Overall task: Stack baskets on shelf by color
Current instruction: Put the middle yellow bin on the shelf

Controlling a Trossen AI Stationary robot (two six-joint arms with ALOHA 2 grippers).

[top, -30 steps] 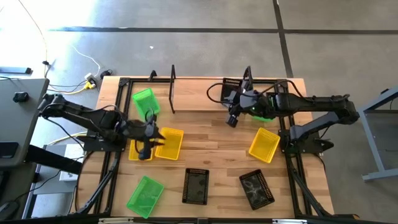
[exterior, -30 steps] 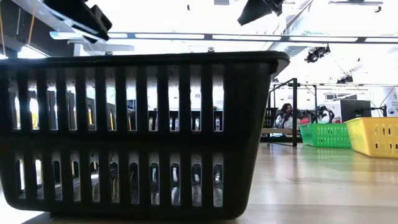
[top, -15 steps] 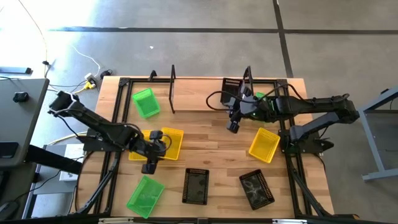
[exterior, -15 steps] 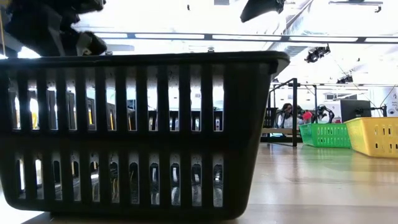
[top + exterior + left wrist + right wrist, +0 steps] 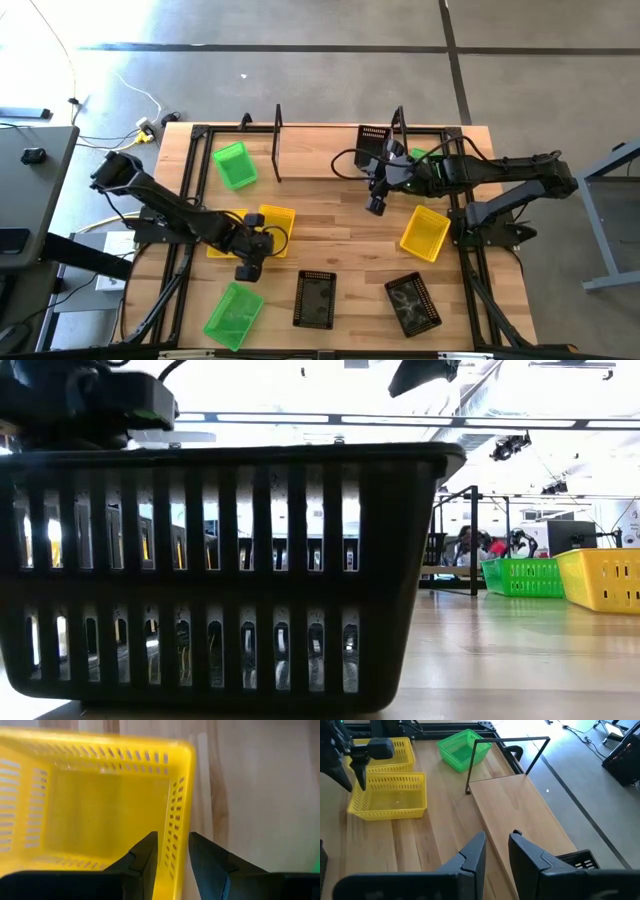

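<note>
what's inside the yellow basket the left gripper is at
Nothing shows inside the yellow basket; its floor looks bare. The left gripper has one finger on each side of the side wall, hiding part of it. A second yellow basket sits beside it.

Two dark, six-joint arms make up the robot: the left arm (image 5: 165, 205) and right arm (image 5: 500, 175) are black throughout, built of rounded tubular links with bulkier joint housings. Thin black cables loop beside each wrist. Each ends in two flat, tapering black fingers (image 5: 472, 860) with stepped inner edges.
</note>
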